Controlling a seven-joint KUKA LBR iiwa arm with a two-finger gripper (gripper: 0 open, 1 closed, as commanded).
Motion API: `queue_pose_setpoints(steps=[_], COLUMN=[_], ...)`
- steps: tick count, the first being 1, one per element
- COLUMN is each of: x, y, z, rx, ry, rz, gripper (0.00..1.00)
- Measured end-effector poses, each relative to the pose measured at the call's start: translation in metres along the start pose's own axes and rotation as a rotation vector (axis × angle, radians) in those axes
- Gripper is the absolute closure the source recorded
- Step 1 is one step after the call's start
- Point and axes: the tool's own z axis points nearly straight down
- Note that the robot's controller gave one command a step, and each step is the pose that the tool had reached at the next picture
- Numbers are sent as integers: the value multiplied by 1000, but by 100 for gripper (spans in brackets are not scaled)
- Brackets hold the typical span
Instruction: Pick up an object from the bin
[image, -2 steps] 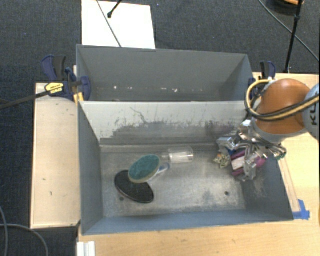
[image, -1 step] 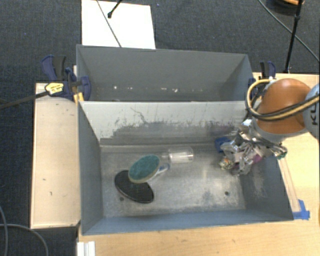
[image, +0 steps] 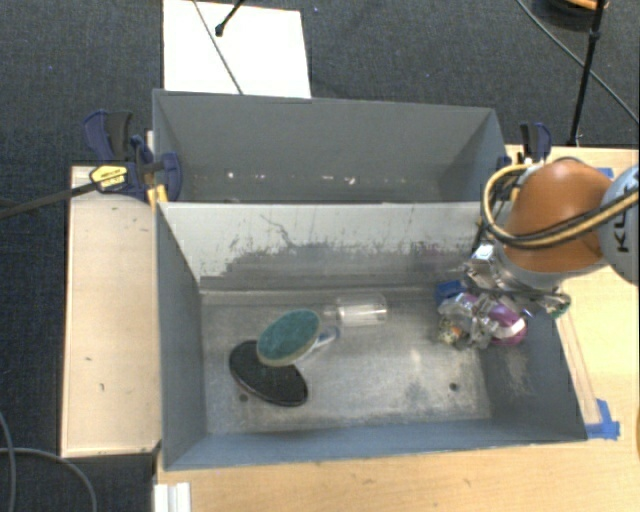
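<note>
Low at the bin's (image: 300, 250) right end, tool (image: 478, 328) against a purple-and-blue jumble (image: 508, 326), grip impossible to tell; well left, clear tube (image: 362, 312), teal disc (image: 288, 335) overlapping black oval pad (image: 270, 378).

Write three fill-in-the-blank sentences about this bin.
1. The claw hangs at the view's ____ side of the bin.
2. The teal round pad overlaps a ____ oval disc.
3. Next to the pad lies a ____ plastic tube.

Missing words: right; black; clear.
</note>
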Motion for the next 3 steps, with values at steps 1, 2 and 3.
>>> queue_pose_setpoints(steps=[1,2,3], x=[-6,-5,2], y=[-7,-5,22], z=[-148,-143,-171], rx=[5,-4,-4], ry=[-7,-2,0], rz=[34,38,3], gripper=[100,0,0])
